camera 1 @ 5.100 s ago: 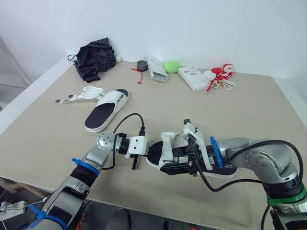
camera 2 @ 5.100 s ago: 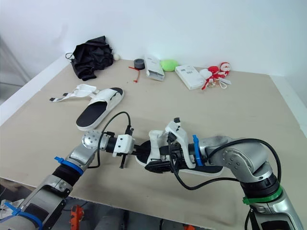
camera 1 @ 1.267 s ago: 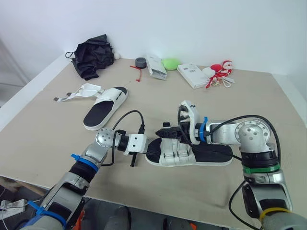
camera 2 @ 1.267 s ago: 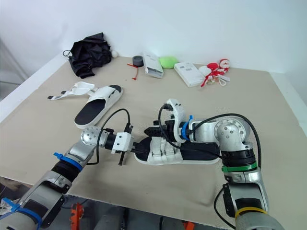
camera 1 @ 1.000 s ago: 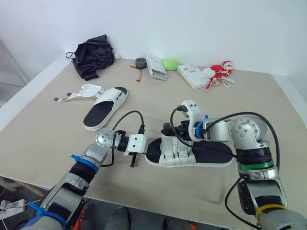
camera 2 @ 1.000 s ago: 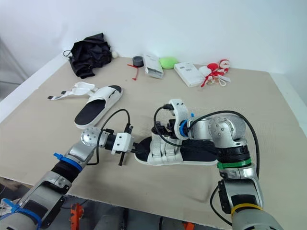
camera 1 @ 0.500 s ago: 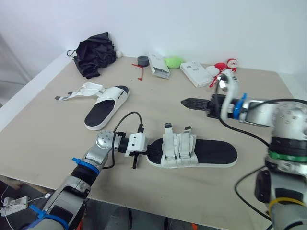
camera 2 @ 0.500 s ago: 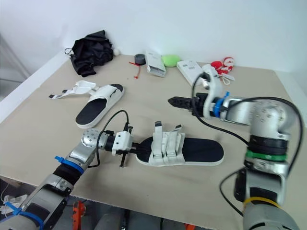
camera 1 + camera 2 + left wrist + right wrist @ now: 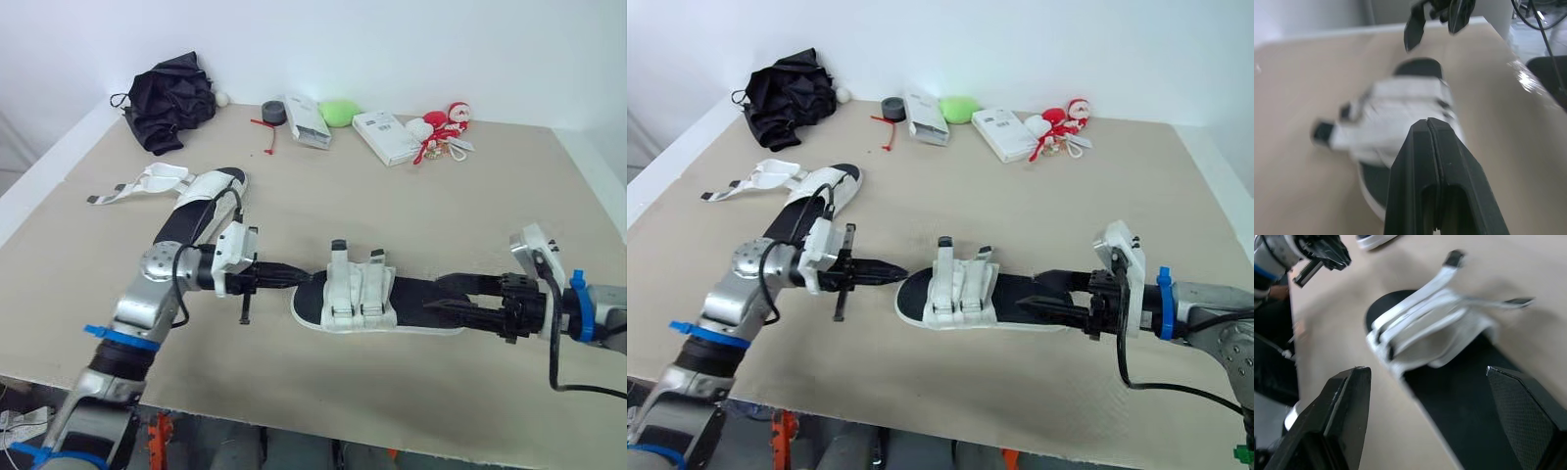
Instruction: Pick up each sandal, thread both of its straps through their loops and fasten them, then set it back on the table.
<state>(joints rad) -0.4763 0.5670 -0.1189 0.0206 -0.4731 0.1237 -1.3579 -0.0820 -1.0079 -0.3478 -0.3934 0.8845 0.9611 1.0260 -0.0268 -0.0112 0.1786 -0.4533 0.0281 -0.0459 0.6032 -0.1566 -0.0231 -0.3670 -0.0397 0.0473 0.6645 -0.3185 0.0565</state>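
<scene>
The near sandal (image 9: 358, 294) and far sandal (image 9: 196, 203) are white with black footbeds; the table (image 9: 460, 196) is plain beige.

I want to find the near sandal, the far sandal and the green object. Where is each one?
Near sandal (image 9: 358, 294): left eye view, on its white straps.
Far sandal (image 9: 188, 217): left eye view, on its black insole.
Green object (image 9: 339, 112): left eye view, on its middle.

you won't find any text you can read here. the two white boxes (image 9: 385, 136) (image 9: 302, 120) at the far edge of the bench (image 9: 470, 215) carry small dark print and label patches, but the marks are too small to make out as words or numbers.
</scene>
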